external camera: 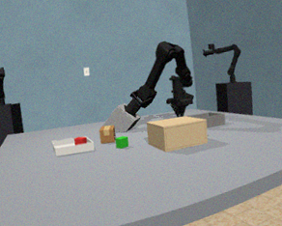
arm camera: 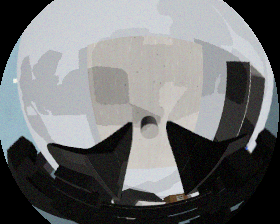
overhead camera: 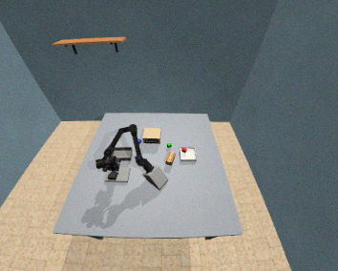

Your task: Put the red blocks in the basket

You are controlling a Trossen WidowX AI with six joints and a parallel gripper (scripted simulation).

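We have the pincer (overhead camera: 113, 176) (external camera: 180, 115) (arm camera: 149, 125) pointing down, its fingertips partly apart on either side of a small grey knob (arm camera: 149, 129), with a gap showing at each side; nothing is clamped. The knob stands on the pale lid (overhead camera: 122, 175) (arm camera: 172, 55), which lies flat on the table (overhead camera: 191, 205) (external camera: 104, 191) (arm camera: 60, 125). From a tilted grey mount (overhead camera: 156, 178) (external camera: 122, 119), the arm (overhead camera: 133, 129) (external camera: 165, 50) slants up to a high bend, then folds over and drops steeply to the wrist.

Just beside the lid we see the grey box (overhead camera: 131, 154) (external camera: 215, 119) (arm camera: 238, 82), lidless. Beyond it, partly behind the arm, is a small blue block (overhead camera: 139, 141), and near that a tan drawer unit (overhead camera: 152, 134) (external camera: 177, 133), seemingly shut, though its front is poorly seen.

Farther from the pincer come a brown carton (overhead camera: 170, 158) (external camera: 108, 134) (arm camera: 176, 198) and a green block (overhead camera: 169, 145) (external camera: 122, 142). Then our white basket (overhead camera: 195, 157) (external camera: 74, 147) stands upright on the table, a red block (overhead camera: 184, 150) (external camera: 80, 140) inside it. Farthest off, a wooden shelf (overhead camera: 91, 41) hangs on the wall.
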